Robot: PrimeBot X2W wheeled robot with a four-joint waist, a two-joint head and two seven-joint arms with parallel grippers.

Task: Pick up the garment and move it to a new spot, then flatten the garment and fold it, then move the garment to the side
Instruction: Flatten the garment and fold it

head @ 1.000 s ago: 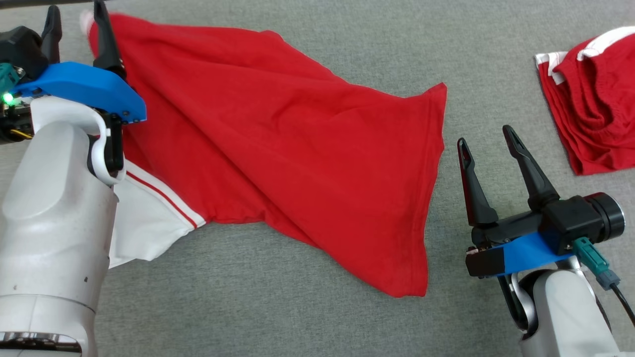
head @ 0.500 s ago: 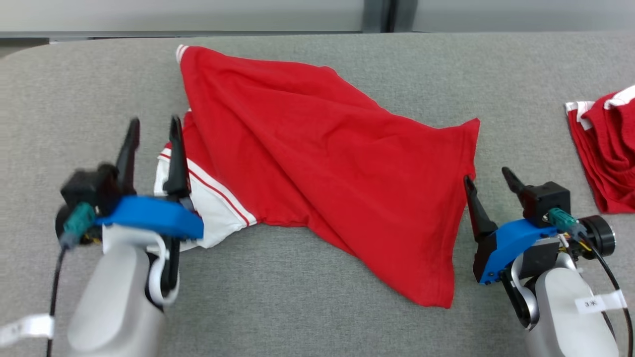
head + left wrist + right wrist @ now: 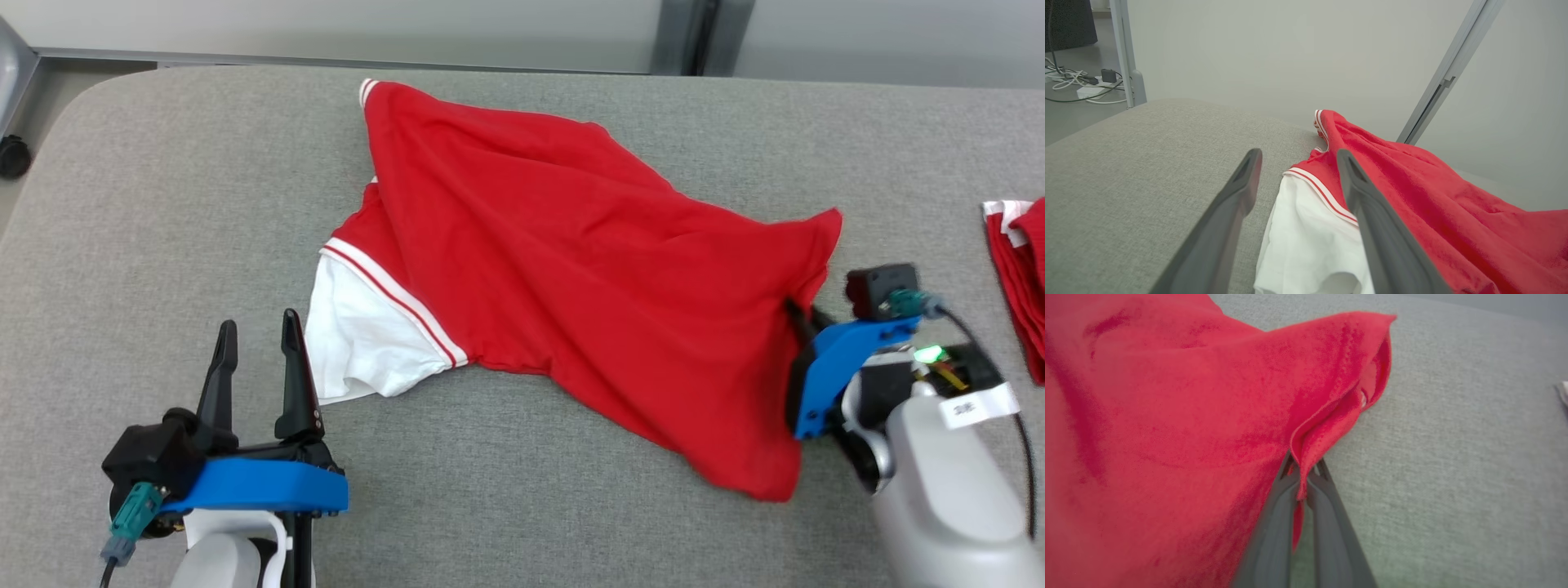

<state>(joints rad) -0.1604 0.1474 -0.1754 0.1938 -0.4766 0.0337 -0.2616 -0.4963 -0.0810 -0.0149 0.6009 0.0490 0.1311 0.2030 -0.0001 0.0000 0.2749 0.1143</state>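
Head overhead, wrists low beside garment (image 3: 571, 245)

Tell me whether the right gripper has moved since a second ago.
Yes. The right gripper went left onto the right hem of the red garment; earlier it stood clear of it, jaws open.

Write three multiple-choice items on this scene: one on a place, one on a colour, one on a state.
1. Where does the right gripper meet the garment?
A) at the white sleeve
B) at the red hem on the robot's right
C) nowhere, it hovers clear

2. What colour is the sleeve nearest the left gripper?
A) white
B) blue
C) black

3. How does the left gripper stand?
A) shut on the sleeve
B) shut on nothing
C) open, holding nothing

Answers:
1 B: the right wrist view shows its fingers pinching the red hem.
2 A: it shows white against the red body.
3 C: its fingers stand wide apart, gripping nothing.
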